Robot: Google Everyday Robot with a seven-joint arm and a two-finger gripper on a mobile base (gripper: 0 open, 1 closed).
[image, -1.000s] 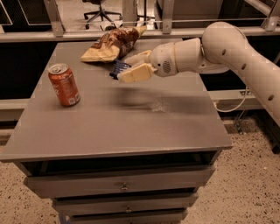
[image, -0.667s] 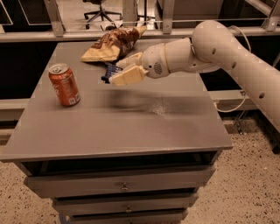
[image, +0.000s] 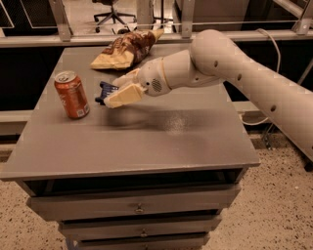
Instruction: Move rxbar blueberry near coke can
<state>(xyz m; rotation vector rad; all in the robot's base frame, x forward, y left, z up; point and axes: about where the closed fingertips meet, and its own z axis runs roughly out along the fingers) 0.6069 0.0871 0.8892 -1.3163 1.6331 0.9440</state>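
The coke can [image: 72, 94], red-orange with a silver top, stands upright on the left part of the grey cabinet top [image: 146, 136]. My gripper [image: 113, 93] reaches in from the right and is shut on the rxbar blueberry [image: 105, 91], a small dark navy bar that sticks out to the left between the pale fingers [image: 124, 95]. The bar hangs a little above the surface, just right of the can with a small gap between them. Most of the bar is hidden by the fingers.
A brown-and-yellow chip bag [image: 125, 49] lies at the back of the cabinet top. Drawers [image: 139, 209] sit below the front edge. A railing and an office chair [image: 113, 10] stand behind. A cable hangs in a loop at the right.
My arm has carried the rxbar blueberry leftwards and lower, from the middle of the top to just right of the coke can. The can and the chip bag have not moved.
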